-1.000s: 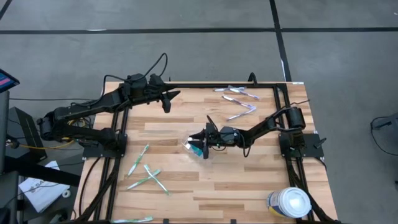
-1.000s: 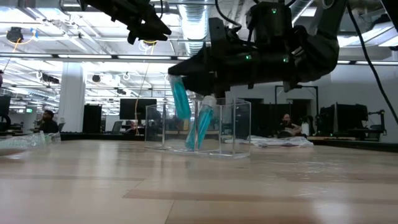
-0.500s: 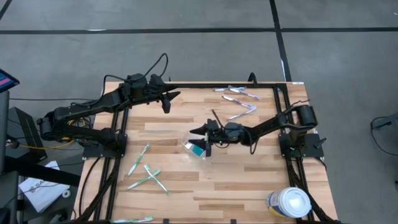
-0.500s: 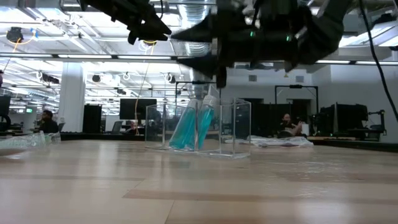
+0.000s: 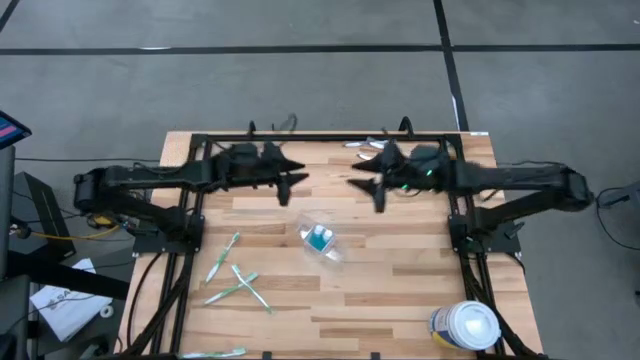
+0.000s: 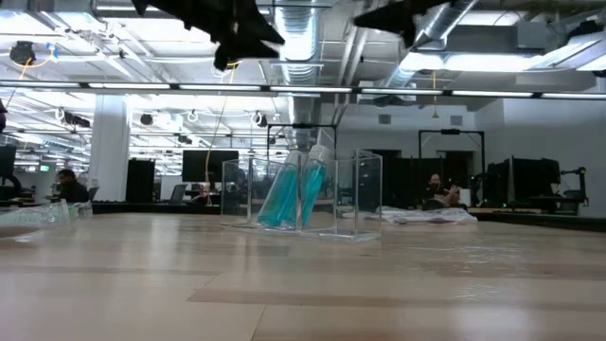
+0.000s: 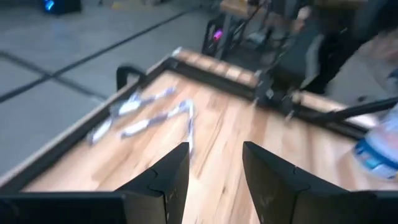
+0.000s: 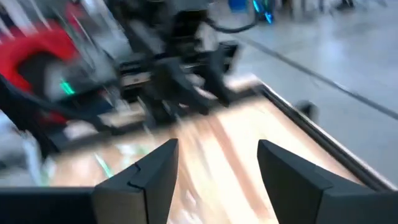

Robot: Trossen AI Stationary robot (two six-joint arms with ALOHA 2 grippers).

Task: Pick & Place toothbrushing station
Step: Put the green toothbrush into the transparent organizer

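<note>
The toothbrushing station sits mid-counter, clear with teal items inside; only the low view shows them leaning upright. Loose toothbrushes lie nearby, wrapped ones at the back. Left hand and right hand hover apart, both spread open, empty.

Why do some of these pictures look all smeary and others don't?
Both wrist views are blurred as by motion: in the right wrist view the wooden table and the far arm are streaked, and in the left wrist view the wrapped packets are soft. The high view is crisp except for the moving arms. The low view shows the clear toothbrushing station sharply, with bright ceiling lights behind it.
</note>
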